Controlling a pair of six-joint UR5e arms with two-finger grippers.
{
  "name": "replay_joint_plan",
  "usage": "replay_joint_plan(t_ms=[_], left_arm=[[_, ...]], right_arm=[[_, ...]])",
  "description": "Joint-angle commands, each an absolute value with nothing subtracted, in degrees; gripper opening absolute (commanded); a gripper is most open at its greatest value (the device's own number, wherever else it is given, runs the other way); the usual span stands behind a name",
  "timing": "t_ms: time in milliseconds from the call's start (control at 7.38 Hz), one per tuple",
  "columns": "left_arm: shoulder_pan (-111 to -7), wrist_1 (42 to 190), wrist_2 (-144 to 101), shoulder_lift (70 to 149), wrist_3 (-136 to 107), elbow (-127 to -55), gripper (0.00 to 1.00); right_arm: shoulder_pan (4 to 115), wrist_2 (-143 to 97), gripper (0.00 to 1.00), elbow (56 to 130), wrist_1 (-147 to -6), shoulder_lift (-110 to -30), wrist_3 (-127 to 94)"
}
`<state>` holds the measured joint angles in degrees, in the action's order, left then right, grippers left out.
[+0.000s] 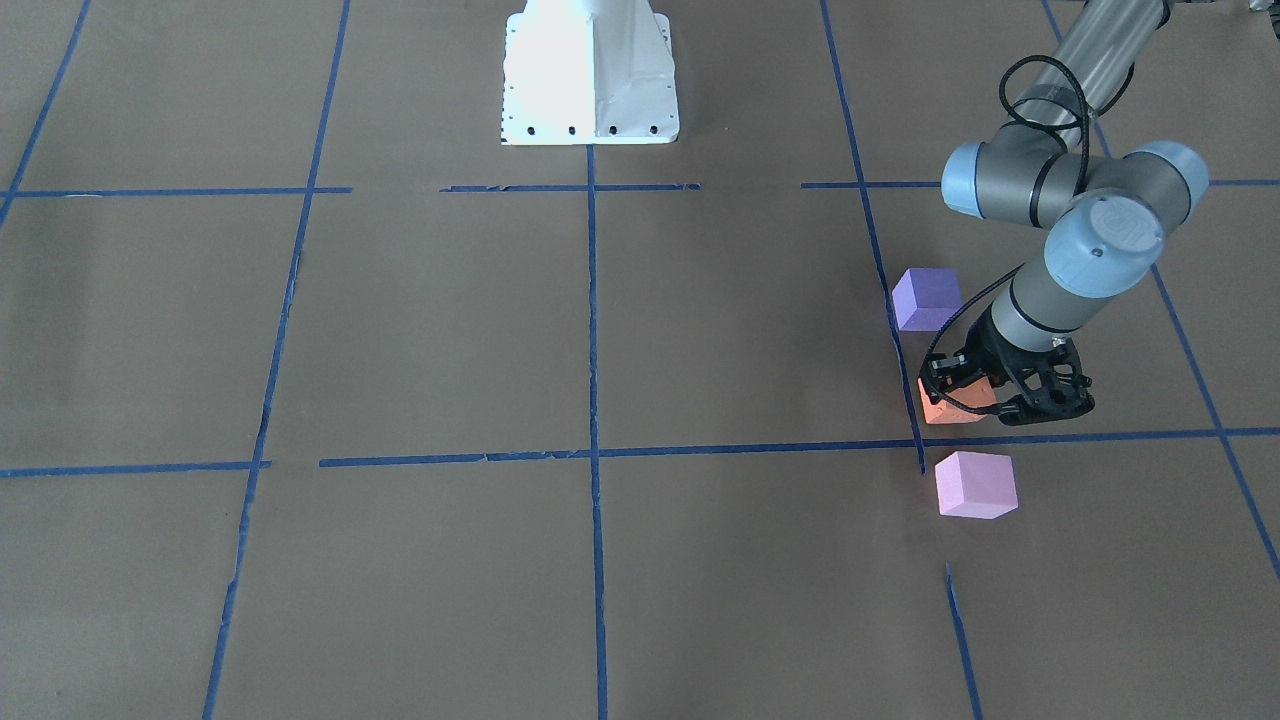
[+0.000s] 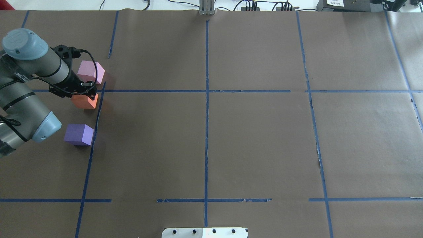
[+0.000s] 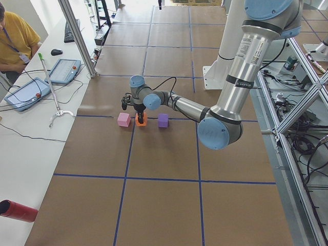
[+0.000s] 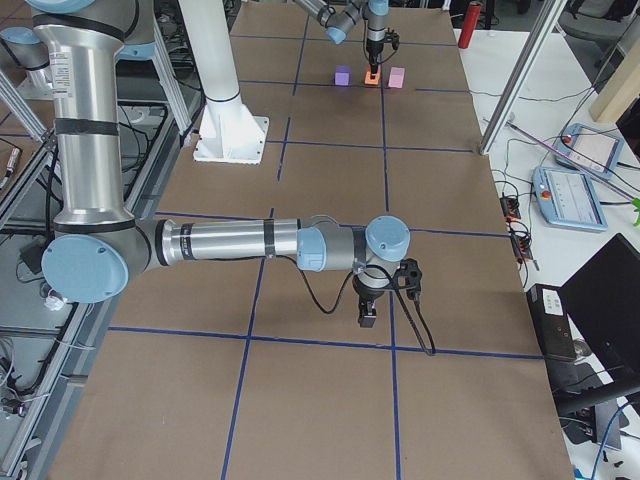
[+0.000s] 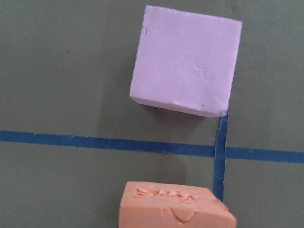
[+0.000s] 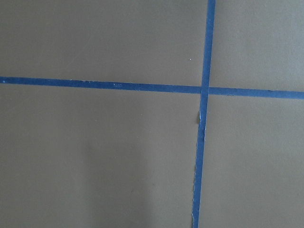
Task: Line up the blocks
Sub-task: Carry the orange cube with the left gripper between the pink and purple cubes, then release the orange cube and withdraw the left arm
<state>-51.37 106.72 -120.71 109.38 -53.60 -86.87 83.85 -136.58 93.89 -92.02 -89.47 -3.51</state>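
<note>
Overhead exterior footage placed the left gripper (image 2: 82,92) low over the orange block (image 2: 84,101), its black fingers (image 2: 90,95) down at the block's upper edges. From the front-facing camera the jaws stood roughly a block's width apart, one on each side of the orange block, which looked to rest on the brown paper table (image 1: 700,330). Whether they pinched it or merely flanked it could not be told. The pink block (image 1: 975,484) sat just beyond the orange block on the side away from the robot base (image 1: 590,75), apart from it, with a strip of blue tape (image 5: 109,144) crossing between the two in the left wrist view. The purple block (image 1: 927,298) sat on the orange block's other side, toward the base, also apart. All three lay in a rough row. Pitted marks showed on the orange block's side face, toward the pink block, in the wrist view. The right gripper (image 4: 367,318) hung well away from the orange block at the table's opposite end, pointing down over bare paper. It appeared only in the right side view, so its opening could not be judged.
</note>
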Motion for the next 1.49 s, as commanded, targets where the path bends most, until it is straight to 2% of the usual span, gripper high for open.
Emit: replay_joint_plan(t_ms=[0, 271, 407, 678, 814, 1085, 1356], left_arm=[[-51.3, 106.8, -120.8, 109.0, -53.5, -87.4, 0.99], [-53.2, 106.3, -120.8, 107.4, -53.4, -91.2, 1.0], [-58.0, 105.8, -120.8, 105.3, -52.0, -94.4, 1.0], [-68.1, 95.9, -125.4, 104.9, -30.6, -95.3, 1.0], [-74.6, 90.8, -125.2, 103.2, -14.6, -94.6, 1.0], [-85.5, 90.2, -125.2, 97.9, 7.6, -90.6, 1.0], [-88.1, 91.0, -125.7, 93.4, 12.4, -89.5, 1.0]], right_arm=[[83.8, -136.6, 1.0, 93.9, -92.0, -89.5, -3.5], [83.8, -136.6, 1.0, 93.9, -92.0, -89.5, -3.5], [83.8, -136.6, 1.0, 94.0, -92.0, -89.5, -3.5], [83.8, -136.6, 1.0, 93.9, -92.0, -89.5, -3.5], [83.8, -136.6, 1.0, 93.9, -92.0, -89.5, -3.5], [83.8, -136.6, 1.0, 94.0, -92.0, -89.5, -3.5], [83.8, -136.6, 1.0, 94.0, -92.0, -89.5, -3.5]])
